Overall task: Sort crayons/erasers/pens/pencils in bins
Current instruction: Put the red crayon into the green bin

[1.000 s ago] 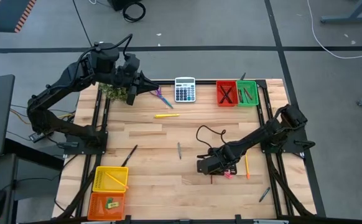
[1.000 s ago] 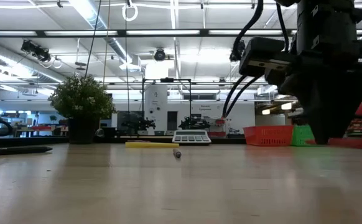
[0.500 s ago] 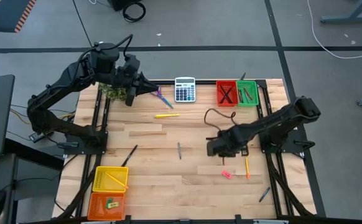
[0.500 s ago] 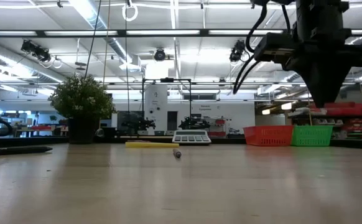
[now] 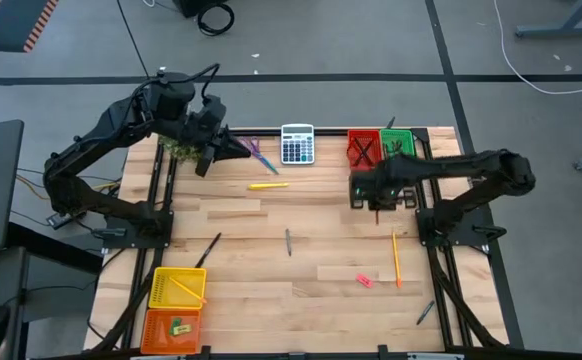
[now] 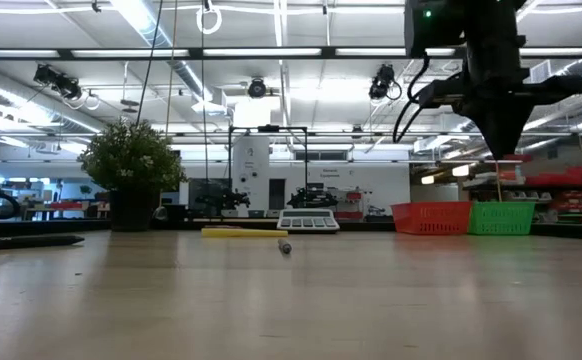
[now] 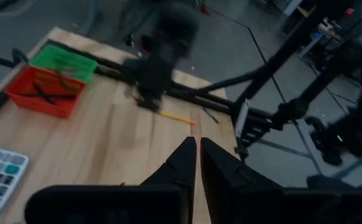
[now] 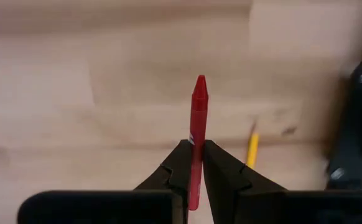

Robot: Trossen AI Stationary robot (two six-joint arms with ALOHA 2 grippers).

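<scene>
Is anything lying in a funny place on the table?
Yes. A pink eraser and an orange pencil lie loose on the wood by the right arm, outside any basket. The right claw grips a red crayon.

No legible text anywhere: calculator (image 5: 297,144) keys too small to read, no brand visible on bins, crayon (image 8: 196,140) wrapper shows no readable print, background room signs too blurred to read.

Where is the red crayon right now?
The red crayon is pinched in the right claw, raised above the table's right side in the high view, near the red bin.
</scene>
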